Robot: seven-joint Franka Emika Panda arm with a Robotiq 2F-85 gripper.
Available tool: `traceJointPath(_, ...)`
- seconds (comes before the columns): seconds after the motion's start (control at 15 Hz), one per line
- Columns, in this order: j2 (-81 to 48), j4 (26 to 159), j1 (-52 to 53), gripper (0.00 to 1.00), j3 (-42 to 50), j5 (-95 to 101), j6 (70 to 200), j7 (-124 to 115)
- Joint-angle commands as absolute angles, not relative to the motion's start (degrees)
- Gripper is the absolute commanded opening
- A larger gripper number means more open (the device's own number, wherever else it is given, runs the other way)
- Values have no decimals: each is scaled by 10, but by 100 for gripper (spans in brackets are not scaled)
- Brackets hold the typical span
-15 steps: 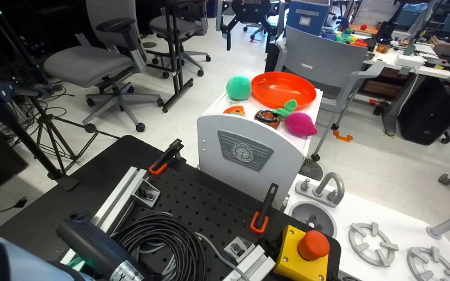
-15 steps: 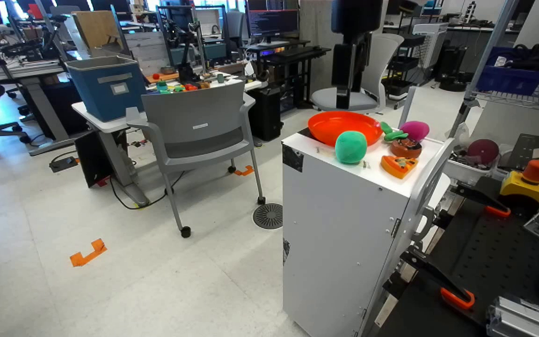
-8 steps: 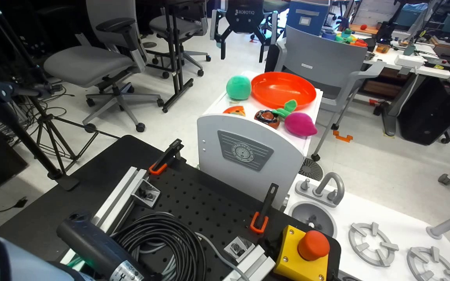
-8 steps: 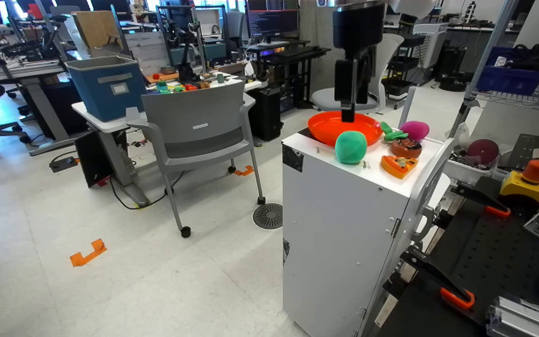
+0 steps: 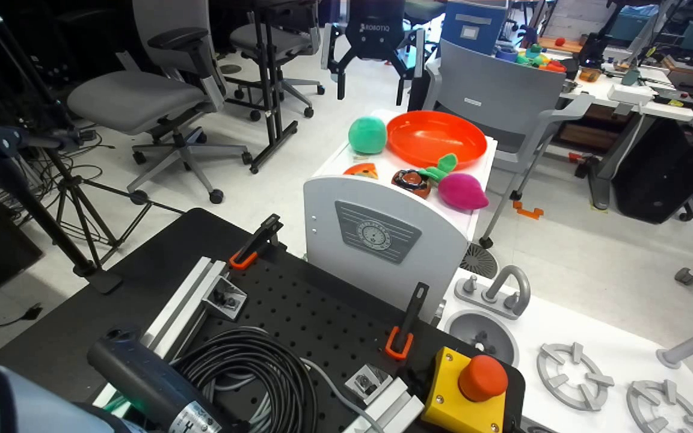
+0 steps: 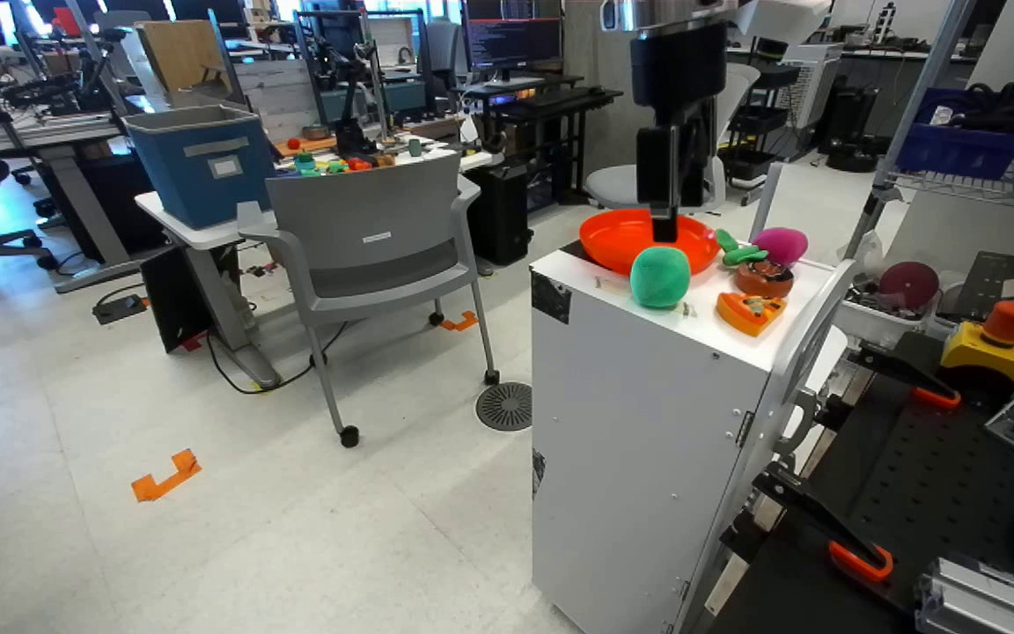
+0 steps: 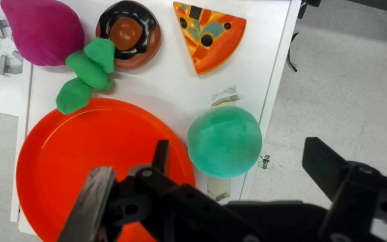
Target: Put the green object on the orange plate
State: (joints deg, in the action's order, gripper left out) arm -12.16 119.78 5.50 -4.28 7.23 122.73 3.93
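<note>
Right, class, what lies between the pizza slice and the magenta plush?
In the wrist view, a dark-iced toy doughnut; a green leaf overlaps its edge there.

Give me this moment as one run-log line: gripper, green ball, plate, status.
gripper: open, holding nothing; green ball: on white cabinet top, beside orange plate, contact unclear; status: ball not yet grasped or placed

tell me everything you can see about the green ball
The green ball is plain teal, round and soft-looking, like plush, with slightly uneven shading. It rests on the white cabinet top near an edge, over what looks like a strip of tape, beside the orange plate; whether they touch is unclear. The open tool hangs above without touching it.
</note>
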Motion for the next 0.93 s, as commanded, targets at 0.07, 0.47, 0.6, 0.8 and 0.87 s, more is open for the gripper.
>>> traceJointPath(0.07, -131, 1190, 55, 100, -41, 78, 1216, 26)
traceJointPath(0.47, -137, 1189, 55, 100, -39, 81, 1217, 17)
traceJointPath(0.6, -140, 1187, 55, 100, -39, 81, 1215, 15)
traceJointPath(0.8, -143, 1186, 54, 100, -38, 79, 1216, 13)
traceJointPath(0.87, -146, 1184, 54, 100, -37, 79, 1215, 12)
